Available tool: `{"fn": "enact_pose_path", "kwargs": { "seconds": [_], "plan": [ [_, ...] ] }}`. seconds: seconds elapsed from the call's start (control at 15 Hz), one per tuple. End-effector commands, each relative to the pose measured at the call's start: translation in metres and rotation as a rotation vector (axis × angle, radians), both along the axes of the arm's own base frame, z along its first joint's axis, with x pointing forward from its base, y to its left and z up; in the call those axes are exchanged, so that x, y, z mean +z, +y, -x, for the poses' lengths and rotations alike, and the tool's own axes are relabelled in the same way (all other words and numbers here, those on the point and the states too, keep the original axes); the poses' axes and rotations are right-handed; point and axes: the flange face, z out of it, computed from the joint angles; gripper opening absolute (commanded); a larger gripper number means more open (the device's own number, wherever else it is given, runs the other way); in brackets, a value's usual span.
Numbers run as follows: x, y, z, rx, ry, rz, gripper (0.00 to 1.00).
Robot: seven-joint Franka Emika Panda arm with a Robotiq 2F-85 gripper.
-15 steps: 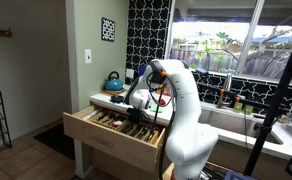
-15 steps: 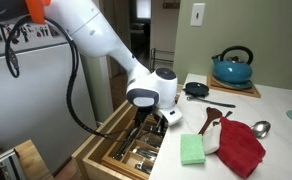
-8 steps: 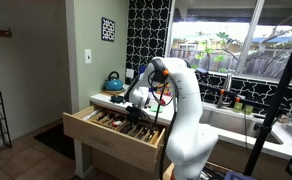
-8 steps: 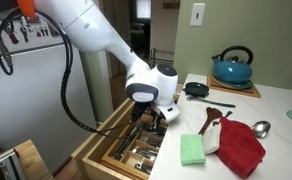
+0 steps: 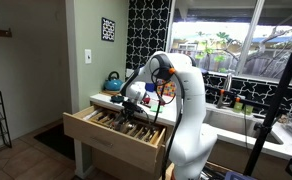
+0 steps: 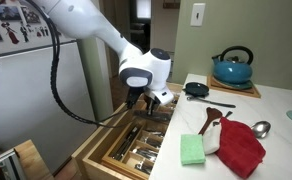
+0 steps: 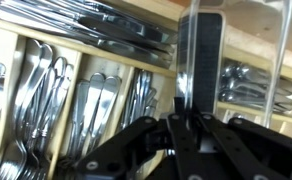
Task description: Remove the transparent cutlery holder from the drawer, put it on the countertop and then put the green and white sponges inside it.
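From where I stand, the one white arm (image 5: 181, 100) bends down over the single open drawer (image 5: 111, 132), its pincer (image 6: 146, 102) hanging just above the cutlery. In the wrist view the pincer (image 7: 199, 20) looks clenched: its two dark fingers (image 7: 201, 60) stand pressed close together on the near wall of the transparent cutlery holder (image 7: 254, 50). That one clear holder is held in the pincer, over the wooden dividers, not on the surface. I cannot tell whether its base touches the drawer. Through its plastic I see a few metal handles, blurred.

Left of it in the wrist view, at least three long compartments (image 7: 46, 100) are packed with forks and spoons, too many to count. One more crosswise compartment (image 7: 96, 25) along the top holds stacked knives.

On the white surface (image 6: 278, 112) beside the drawer I count two sponges. One is the green sponge (image 6: 192, 150), lying flat near the front edge. The other is the white sponge (image 6: 212, 138), touching its far side and partly tucked under one red cloth (image 6: 241, 146). One metal spoon (image 6: 261, 128) lies by the cloth. What look like two wooden utensils (image 6: 215, 113) lie just behind the sponges. Farther back stands one teal kettle (image 6: 232, 68) on a wooden board, with one small black dish (image 6: 196, 90) next to it. The kettle (image 5: 113, 80) also shows in both exterior views, well apart from the pincer.
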Motion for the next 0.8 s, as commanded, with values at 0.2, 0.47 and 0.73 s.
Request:
{"fn": "enact_pose_path", "kwargs": {
  "seconds": [0.2, 0.47, 0.73],
  "plan": [
    [0.061, 0.033, 0.029, 0.282, 0.012, -0.067, 0.02],
    [0.093, 0.013, 0.056, 0.485, 0.139, -0.022, 0.02],
    [0.124, -0.025, 0.077, 0.666, 0.259, 0.069, 0.02]
  ]
}}
